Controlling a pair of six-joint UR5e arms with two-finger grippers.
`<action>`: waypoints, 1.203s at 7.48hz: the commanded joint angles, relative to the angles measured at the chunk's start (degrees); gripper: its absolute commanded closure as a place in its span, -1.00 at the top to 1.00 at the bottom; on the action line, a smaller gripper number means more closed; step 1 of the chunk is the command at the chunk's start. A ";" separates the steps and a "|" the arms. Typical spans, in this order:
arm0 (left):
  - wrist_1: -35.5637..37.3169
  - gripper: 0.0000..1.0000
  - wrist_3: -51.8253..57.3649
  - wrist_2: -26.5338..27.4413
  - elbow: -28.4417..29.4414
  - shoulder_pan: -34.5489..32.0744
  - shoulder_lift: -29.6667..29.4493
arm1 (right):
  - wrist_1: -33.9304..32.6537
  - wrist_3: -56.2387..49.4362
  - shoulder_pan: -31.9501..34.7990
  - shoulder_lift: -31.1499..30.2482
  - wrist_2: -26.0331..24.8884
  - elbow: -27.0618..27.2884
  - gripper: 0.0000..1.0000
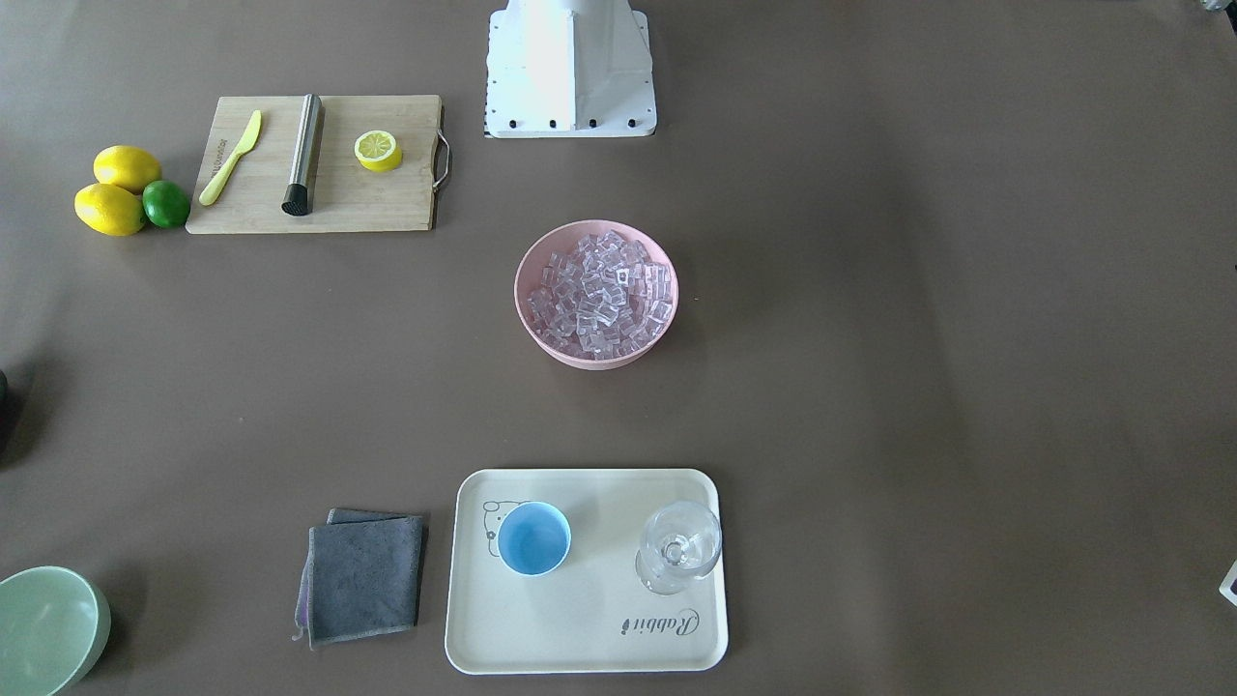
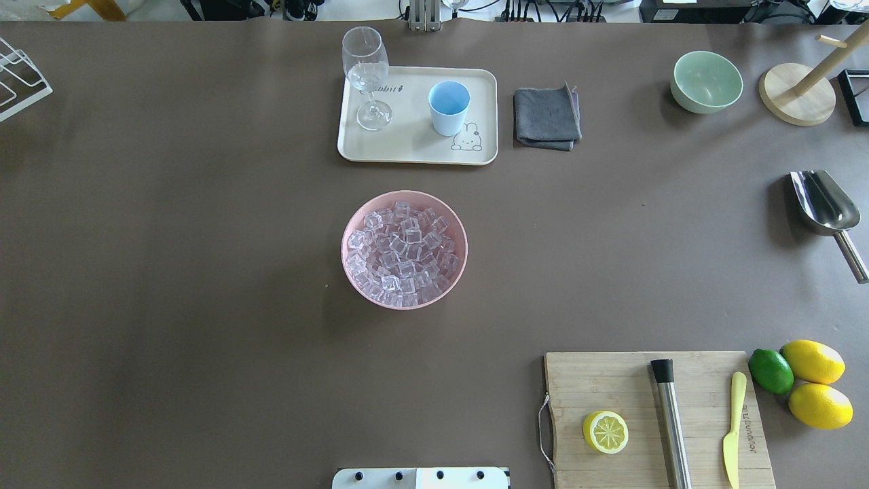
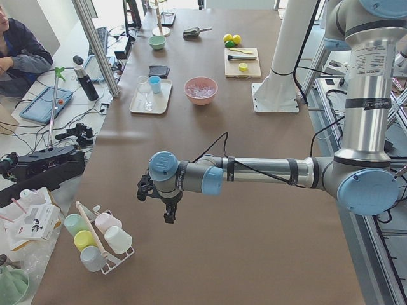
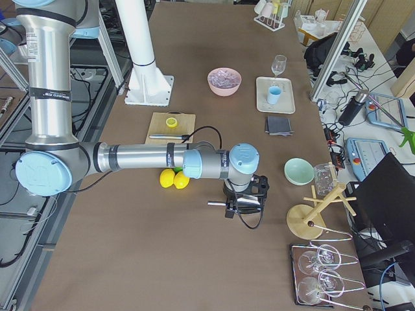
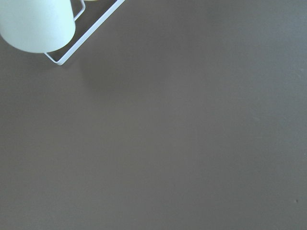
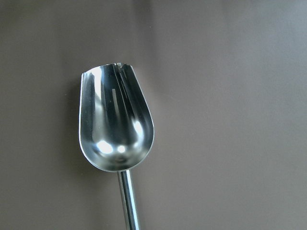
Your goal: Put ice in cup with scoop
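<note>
The ice (image 2: 404, 248) is a heap of clear cubes in a pink bowl (image 2: 353, 272) at the table's middle. The light-blue cup (image 2: 448, 107) stands upright on a cream tray (image 2: 414, 149) beyond the bowl. The steel scoop (image 2: 823, 204) lies flat near the table's right edge and fills the right wrist view (image 6: 115, 124), bowl up, handle toward me. My right gripper (image 4: 241, 206) hovers over the scoop. My left gripper (image 3: 168, 215) hangs over bare table far left. Both show only in the side views, so I cannot tell if they are open or shut.
A stemmed glass (image 2: 366, 75) shares the tray. A grey cloth (image 2: 546, 117), green bowl (image 2: 706, 81) and wooden stand (image 2: 798, 92) sit at the far right. A cutting board (image 2: 658, 421) holds a lemon half, steel rod and knife. A cup rack (image 5: 36, 24) is near my left gripper.
</note>
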 commanded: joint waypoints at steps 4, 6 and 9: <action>-0.29 0.98 -0.21 -2.79 -13.73 5.55 5.15 | 23.38 16.27 -9.90 -5.66 -0.29 -3.07 0.99; -0.37 0.98 0.75 -11.47 -14.82 5.91 7.63 | 26.60 16.01 -11.66 -6.47 -0.90 -5.37 0.99; -0.20 0.98 0.50 -7.94 -14.48 8.62 2.85 | 26.69 15.48 -13.68 -5.68 -1.08 -5.64 0.99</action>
